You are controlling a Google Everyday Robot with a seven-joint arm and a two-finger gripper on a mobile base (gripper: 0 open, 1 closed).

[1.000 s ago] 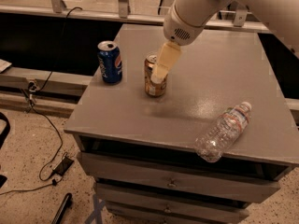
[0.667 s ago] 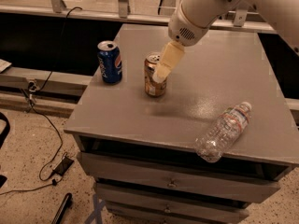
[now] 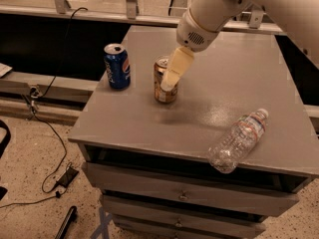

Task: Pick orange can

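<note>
Camera view: the orange can [image 3: 165, 95] stands upright near the middle of the grey worktop [image 3: 219, 78]. The gripper [image 3: 169, 85] is lowered directly at the can's front, overlapping its upper half; whether it is spread or closed cannot be told. A blue Pepsi can [image 3: 117, 66] stands left. A plastic bottle [image 3: 238, 141] lies at the front right edge.

Gripper [image 3: 168, 83] sits at the orange can [image 3: 164, 96], mid-desk [image 3: 239, 68]. Blue can [image 3: 117, 66] crowds the left edge, and the bottle [image 3: 238, 141] blocks the front right corner. Back right is open.
</note>
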